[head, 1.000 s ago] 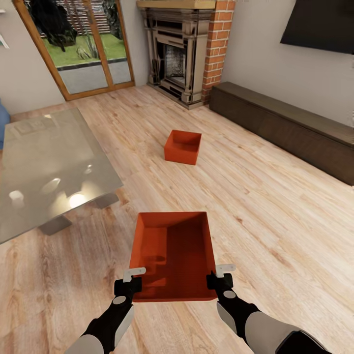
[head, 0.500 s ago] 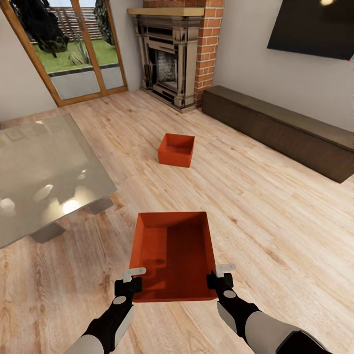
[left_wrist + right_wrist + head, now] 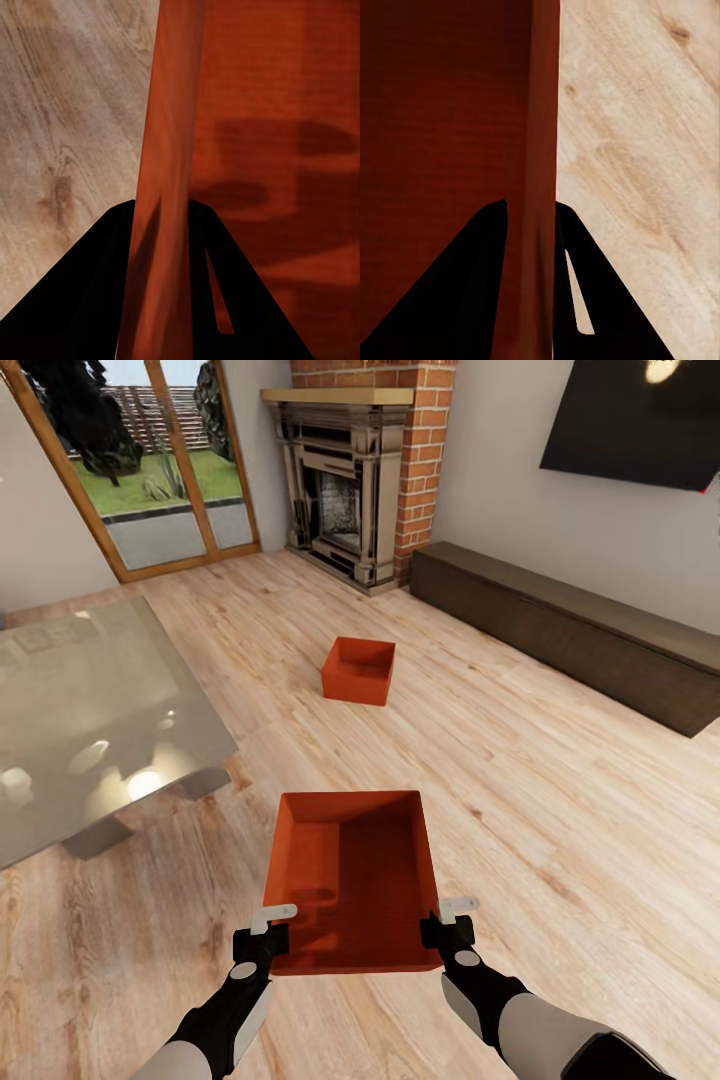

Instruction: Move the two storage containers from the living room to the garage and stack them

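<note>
I hold one orange-red storage container [image 3: 352, 875] between both arms, above the living room's light wood-plank flooring. My left gripper [image 3: 264, 932] is shut on its left wall near the front corner. The left wrist view shows that wall [image 3: 161, 180] pinched between the dark fingers [image 3: 97, 300]. At the other side my right gripper [image 3: 447, 925] is shut on the right wall, with that wall [image 3: 542, 150] running between its fingers [image 3: 472, 292]. Farther off, the second storage container [image 3: 359, 671] sits alone on the planks near the fireplace.
A glass table [image 3: 90, 710] stands at the left. A red-brick fireplace [image 3: 365, 470] and wood-framed glass doors [image 3: 150, 470] line the far wall. A long low dark cabinet [image 3: 570, 630] runs along the right wall under a black screen [image 3: 640, 420]. Open planks lie between both containers.
The whole view has shifted a little leftward and downward, so the camera moved. The far container looks slightly smaller and farther. Both grippers keep the same hold on the near container.
</note>
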